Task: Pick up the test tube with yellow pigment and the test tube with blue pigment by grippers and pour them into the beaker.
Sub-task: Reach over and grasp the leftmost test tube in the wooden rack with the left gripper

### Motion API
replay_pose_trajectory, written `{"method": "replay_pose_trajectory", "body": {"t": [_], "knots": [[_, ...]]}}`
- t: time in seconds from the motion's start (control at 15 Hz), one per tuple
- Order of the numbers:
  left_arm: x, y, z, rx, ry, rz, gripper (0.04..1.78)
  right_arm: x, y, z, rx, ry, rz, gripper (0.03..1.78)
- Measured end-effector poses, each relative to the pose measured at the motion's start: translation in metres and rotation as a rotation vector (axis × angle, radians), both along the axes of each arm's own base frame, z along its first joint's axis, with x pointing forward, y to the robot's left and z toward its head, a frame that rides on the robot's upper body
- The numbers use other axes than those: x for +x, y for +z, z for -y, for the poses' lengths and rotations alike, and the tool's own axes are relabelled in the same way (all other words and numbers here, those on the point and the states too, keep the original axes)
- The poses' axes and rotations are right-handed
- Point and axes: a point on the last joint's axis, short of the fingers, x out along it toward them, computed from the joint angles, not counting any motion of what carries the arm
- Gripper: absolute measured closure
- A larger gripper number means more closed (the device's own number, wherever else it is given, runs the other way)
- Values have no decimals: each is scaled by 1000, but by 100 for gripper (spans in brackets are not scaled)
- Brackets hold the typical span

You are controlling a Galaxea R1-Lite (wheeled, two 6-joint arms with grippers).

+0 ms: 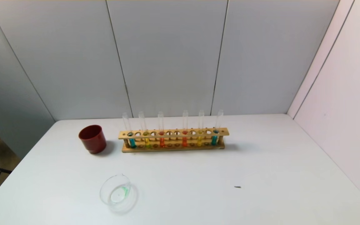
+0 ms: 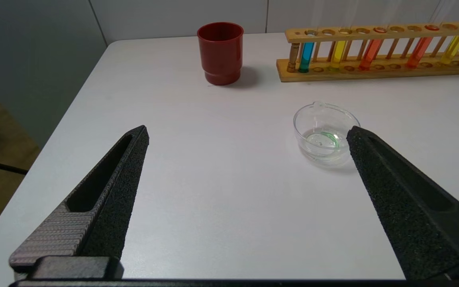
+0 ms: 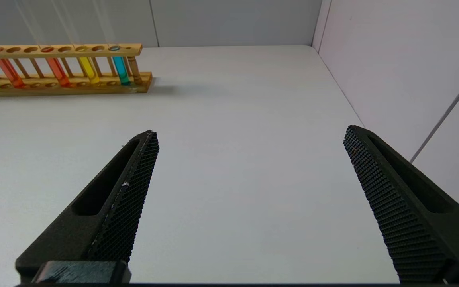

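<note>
A wooden rack at the back of the table holds six tubes. A turquoise-blue tube stands at its left end, the lime-yellow tube beside it. A golden-yellow tube and a second blue tube stand at the right end. The clear beaker with a green trace sits near the front left. Neither gripper shows in the head view. My left gripper is open and empty above the table, the beaker just ahead by one fingertip. My right gripper is open and empty over bare table, far from the rack.
A dark red cup stands left of the rack. Two orange-red tubes fill the rack's middle. A small dark speck lies at the front right. Grey wall panels close off the back and right; the table's left edge drops off.
</note>
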Motion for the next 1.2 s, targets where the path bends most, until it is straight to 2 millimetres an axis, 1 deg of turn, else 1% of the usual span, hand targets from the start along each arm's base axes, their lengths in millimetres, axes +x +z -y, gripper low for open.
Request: {"method": "replay_pose_trajectory", "body": {"t": [0.27,0.4,0.53,0.67,0.8,0.93,1.2], "knots": [[0,0,0,8,3,0,7,0,0,0,0,0,0,11],[-2,5,0,12,-10,4,7,0,0,0,0,0,0,11],[-5,22,1,12,-56,12,7,0,0,0,0,0,0,11],[-2,42,2,10,-98,-11,7,0,0,0,0,0,0,11],[10,61,3,11,-128,-39,7,0,0,0,0,0,0,11],[28,77,3,18,-157,-56,7,0,0,0,0,0,0,11],[80,105,4,18,-181,-102,7,0,0,0,0,0,0,11]]}}
